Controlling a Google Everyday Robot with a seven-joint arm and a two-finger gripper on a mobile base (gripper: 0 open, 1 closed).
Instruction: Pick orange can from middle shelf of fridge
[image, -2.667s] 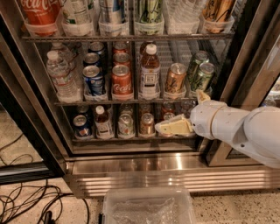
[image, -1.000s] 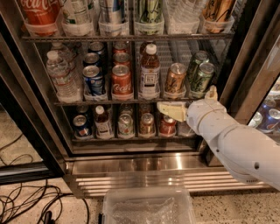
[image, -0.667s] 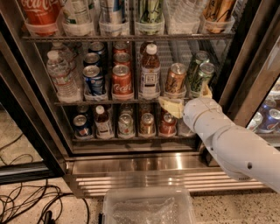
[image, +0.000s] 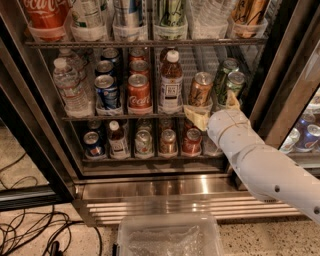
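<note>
The orange can (image: 201, 89) stands upright on the middle shelf (image: 125, 118) of the fridge (image: 165, 188), right of a white-capped bottle (image: 171, 82) and left of two green cans (image: 228, 82). My gripper (image: 215, 110) is just below and in front of the orange can, at the shelf's front rail. It is open, with one pale finger (image: 197, 119) under the can's left side and the other finger (image: 232, 100) up by the green cans. It holds nothing. My white arm (image: 265, 170) reaches in from the lower right.
Red Coca-Cola cans (image: 138, 92), blue cans (image: 106, 90) and a water bottle (image: 70, 90) share the middle shelf. More cans (image: 168, 141) stand on the shelf below. A clear plastic bin (image: 170, 235) sits on the floor in front. Cables (image: 30, 230) lie at the lower left.
My gripper has moved in closer under the orange can. The cans have not moved.
</note>
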